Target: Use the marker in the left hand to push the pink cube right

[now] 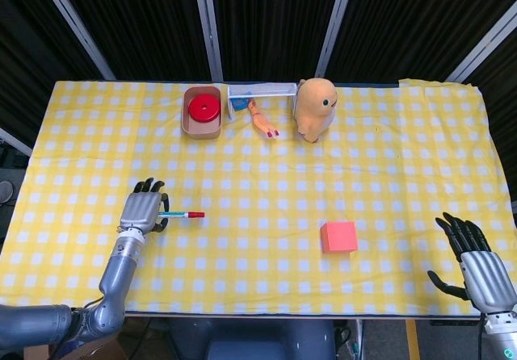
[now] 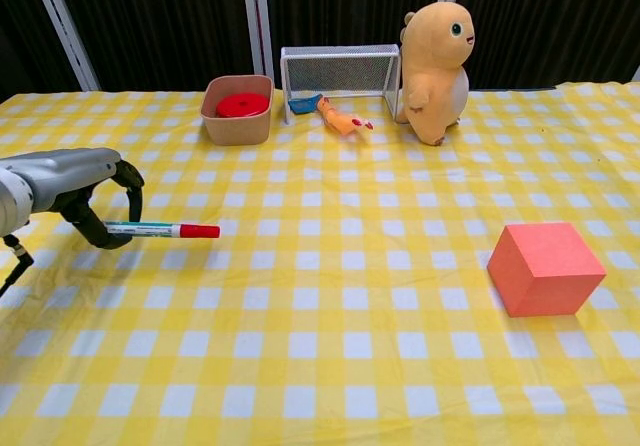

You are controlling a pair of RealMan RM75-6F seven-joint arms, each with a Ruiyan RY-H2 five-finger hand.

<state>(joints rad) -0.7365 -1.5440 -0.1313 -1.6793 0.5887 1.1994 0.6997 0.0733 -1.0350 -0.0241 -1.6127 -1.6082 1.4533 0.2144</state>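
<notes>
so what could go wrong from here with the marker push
The left hand holds the marker by its rear end, with most of the marker sticking out, so it may pivot or slip on contact with the pink cube. The cube sits far to the right, so a long sweep could arrive off-centre and spin it rather than slide it. The checked tablecloth might bunch.

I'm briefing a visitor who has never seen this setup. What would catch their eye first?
Probably the pink cube, alone on the yellow checked cloth at the near right. Next, the big orange plush toy standing at the far edge beside a small wire goal. At the left, the left hand holds a marker pointing right.
</notes>
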